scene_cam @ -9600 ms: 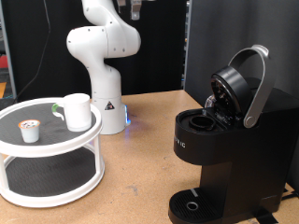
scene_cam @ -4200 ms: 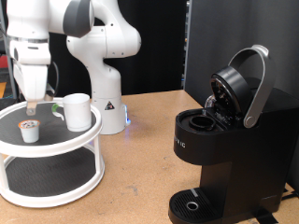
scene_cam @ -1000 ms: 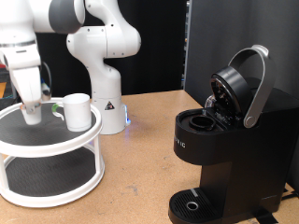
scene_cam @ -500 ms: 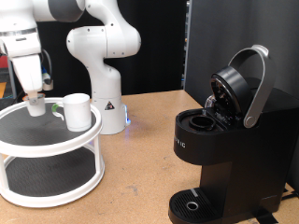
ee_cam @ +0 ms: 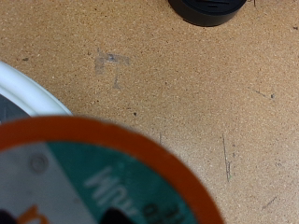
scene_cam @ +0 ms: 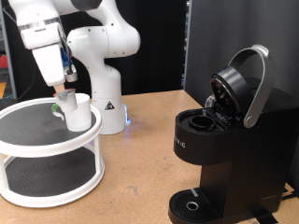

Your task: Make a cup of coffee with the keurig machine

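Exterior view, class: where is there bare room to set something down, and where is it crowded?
Free: the brown wooden tabletop between the white two-tier round stand and the tall black keurig machine; also most of the stand's top tier towards the view's left. Crowded: the top tier's right edge, where the white ceramic cup stands beneath the gripper.

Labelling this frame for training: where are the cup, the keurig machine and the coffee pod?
cup (scene_cam: 78, 112), exterior view, on its white side wall.
keurig machine (scene_cam: 224, 173), exterior view, on its black front body.
coffee pod (ee_cam: 89, 182), wrist view, on its teal lid.
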Robot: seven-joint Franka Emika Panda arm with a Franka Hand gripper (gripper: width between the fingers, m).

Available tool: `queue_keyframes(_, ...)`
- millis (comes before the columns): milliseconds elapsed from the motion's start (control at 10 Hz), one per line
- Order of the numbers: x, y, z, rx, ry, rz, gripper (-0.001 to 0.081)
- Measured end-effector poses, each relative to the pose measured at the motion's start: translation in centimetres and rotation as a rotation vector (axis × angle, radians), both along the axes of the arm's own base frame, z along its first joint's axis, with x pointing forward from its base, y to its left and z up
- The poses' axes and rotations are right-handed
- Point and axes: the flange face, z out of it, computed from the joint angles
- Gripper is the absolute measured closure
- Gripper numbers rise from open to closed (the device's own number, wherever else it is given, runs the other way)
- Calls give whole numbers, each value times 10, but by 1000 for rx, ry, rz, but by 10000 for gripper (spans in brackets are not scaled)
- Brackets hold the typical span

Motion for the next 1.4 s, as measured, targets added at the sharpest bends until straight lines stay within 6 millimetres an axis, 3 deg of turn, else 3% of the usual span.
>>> queue_keyframes(200, 1, 3, -1, 8, 1, -3, 372)
queue_keyframes(700, 39, 65, 22, 156, -120, -79, 372)
queue_keyframes(1100, 45, 76, 22, 172, -128, -96, 372)
queue_keyframes(1400, 66, 106, 29, 184, -123, -72, 398)
